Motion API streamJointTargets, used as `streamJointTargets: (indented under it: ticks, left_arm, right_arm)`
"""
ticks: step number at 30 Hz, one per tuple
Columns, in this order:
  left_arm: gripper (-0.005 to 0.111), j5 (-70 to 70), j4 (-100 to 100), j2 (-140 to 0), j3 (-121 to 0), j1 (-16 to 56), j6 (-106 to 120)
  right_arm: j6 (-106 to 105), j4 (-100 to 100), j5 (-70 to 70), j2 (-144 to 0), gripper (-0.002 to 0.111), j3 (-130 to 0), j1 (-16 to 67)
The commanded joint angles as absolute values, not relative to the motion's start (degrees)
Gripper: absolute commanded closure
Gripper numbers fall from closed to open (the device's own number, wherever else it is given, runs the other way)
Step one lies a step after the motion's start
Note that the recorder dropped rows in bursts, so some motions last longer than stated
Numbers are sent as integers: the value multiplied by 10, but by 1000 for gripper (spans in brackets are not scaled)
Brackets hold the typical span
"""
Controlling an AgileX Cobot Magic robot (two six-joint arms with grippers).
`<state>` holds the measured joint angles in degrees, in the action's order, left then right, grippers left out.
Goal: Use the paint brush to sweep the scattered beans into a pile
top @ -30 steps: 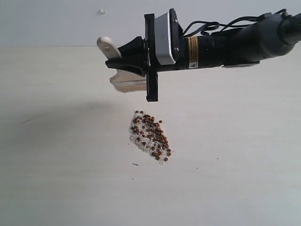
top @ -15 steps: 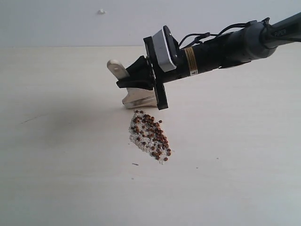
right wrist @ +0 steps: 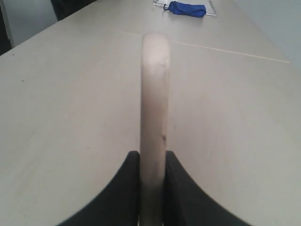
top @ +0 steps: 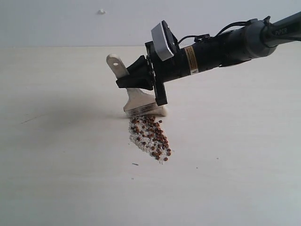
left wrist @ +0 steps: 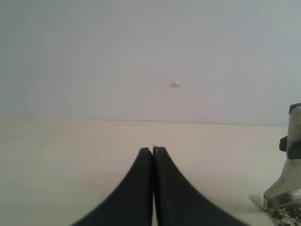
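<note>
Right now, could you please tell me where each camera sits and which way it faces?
Exterior view: off the arms, facing across the table to the wall; shows the right gripper holding the paint brush at the pile.
Left wrist view: on the left wrist, facing the wall over the shut left gripper.
Right wrist view: on the right wrist, facing along the brush handle between its fingers toward a blue object.
Shared: exterior and left wrist both show the brush ferrule and a white wall speck.
</note>
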<state>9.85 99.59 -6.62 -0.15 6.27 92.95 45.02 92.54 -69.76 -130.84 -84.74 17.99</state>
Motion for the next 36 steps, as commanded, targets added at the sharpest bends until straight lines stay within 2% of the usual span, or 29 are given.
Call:
streamJointTargets:
  ticks: [1, 18, 22, 28, 32, 36]
  left_arm:
    - [107, 99, 999, -63, 0, 65, 930]
    - [107, 99, 999, -63, 0, 65, 930]
    - [107, 99, 999, -63, 0, 65, 930]
    - [107, 99, 999, -63, 0, 65, 930]
    - [107, 101, 999, -63, 0, 65, 930]
    - [107, 101, 999, -63, 0, 65, 930]
  right_arm:
    - [505, 937, -700, -1292, 108, -849, 177]
    - [508, 873, -697, -1253, 108, -849, 176]
    - [536, 869, -547, -1221, 108, -849, 176]
    - [691, 893, -294, -1156, 108, -849, 183]
    - [820, 973, -54, -1100, 108, -812, 207]
    - [837, 957, 166, -1040, 108, -735, 246]
